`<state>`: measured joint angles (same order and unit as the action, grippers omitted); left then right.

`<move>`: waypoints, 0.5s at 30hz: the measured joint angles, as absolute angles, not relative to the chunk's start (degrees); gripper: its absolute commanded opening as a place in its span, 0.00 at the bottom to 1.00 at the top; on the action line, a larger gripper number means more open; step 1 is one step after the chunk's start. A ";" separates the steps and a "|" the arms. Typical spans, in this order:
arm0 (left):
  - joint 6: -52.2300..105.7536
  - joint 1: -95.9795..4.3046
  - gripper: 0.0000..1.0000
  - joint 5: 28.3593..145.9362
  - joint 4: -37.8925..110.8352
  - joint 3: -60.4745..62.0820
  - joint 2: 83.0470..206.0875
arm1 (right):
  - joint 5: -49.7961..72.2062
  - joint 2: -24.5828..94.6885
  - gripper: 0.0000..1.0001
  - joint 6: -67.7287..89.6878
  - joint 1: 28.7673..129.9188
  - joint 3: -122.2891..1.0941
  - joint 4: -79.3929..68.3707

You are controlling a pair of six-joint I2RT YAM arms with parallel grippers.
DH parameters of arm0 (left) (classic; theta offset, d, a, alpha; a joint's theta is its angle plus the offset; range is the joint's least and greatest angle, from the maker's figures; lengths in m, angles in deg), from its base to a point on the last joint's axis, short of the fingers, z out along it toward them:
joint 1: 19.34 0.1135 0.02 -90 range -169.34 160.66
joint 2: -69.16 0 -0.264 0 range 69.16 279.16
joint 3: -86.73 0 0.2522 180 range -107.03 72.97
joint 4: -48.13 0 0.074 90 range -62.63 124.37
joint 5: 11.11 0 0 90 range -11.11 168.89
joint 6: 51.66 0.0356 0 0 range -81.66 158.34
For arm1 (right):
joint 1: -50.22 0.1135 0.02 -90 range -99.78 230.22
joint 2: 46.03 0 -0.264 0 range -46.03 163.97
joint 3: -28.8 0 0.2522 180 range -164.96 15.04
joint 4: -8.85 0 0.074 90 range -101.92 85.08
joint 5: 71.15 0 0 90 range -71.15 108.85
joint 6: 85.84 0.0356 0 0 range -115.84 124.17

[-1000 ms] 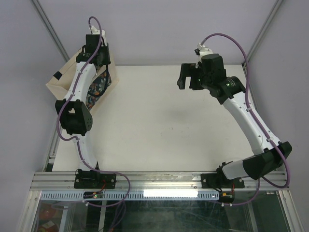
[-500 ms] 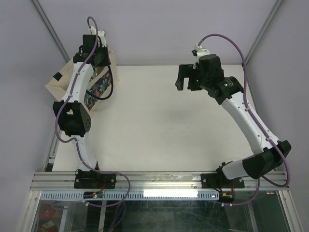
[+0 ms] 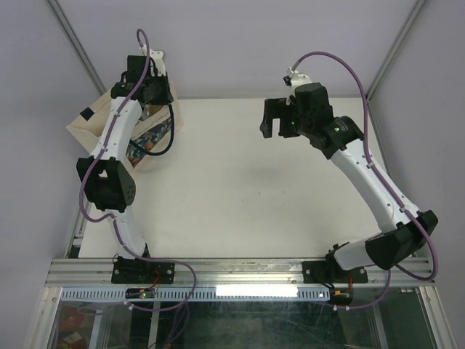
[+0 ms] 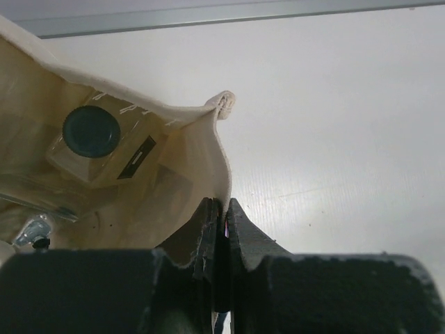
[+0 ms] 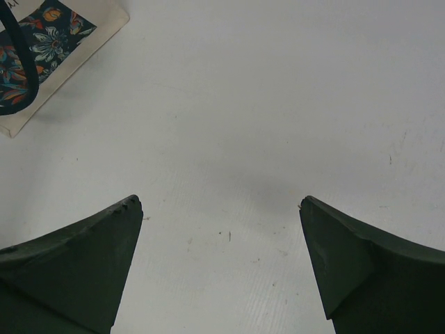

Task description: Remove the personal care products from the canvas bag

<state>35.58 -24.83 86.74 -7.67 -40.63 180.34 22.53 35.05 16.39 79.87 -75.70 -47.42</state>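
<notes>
The beige canvas bag (image 3: pixel 86 125) stands at the table's far left, its floral side (image 3: pixel 149 134) facing right. My left gripper (image 3: pixel 150 93) is over it and shut on the bag's rim (image 4: pixel 221 160); in the left wrist view the jaws (image 4: pixel 221 203) pinch the fabric edge. Inside the bag I see the clear rectangular bottle with a dark cap (image 4: pixel 90 132) and a silver top (image 4: pixel 31 233) lower left. The other bottles are hidden. My right gripper (image 3: pixel 272 120) is open and empty above the table's middle back; the right wrist view (image 5: pixel 219 209) shows the bag's corner (image 5: pixel 49 42) at top left.
The navy handle (image 3: pixel 168 131) hangs down the bag's floral side. The white table (image 3: pixel 240 189) ends at a wall at the back and an aluminium rail (image 3: pixel 232 270) at the front. A metal frame post (image 3: pixel 73 36) runs behind the bag.
My left gripper has shifted slightly right and toward the front, holding the bag's rim, and the bag's mouth has moved with it. My right gripper has moved a little to the left.
</notes>
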 measured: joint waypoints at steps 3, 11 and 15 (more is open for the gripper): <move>35.60 -25.58 0.00 86.96 -8.02 -39.10 178.94 | 22.68 35.05 1.00 16.15 80.48 -75.70 -47.11; 35.34 -28.77 0.00 87.03 -9.29 -33.35 173.91 | 22.68 35.14 1.00 15.63 81.85 -75.70 -46.67; 34.88 -31.68 0.00 86.90 -9.79 -30.84 171.92 | 22.64 35.16 1.00 15.65 82.16 -75.70 -46.63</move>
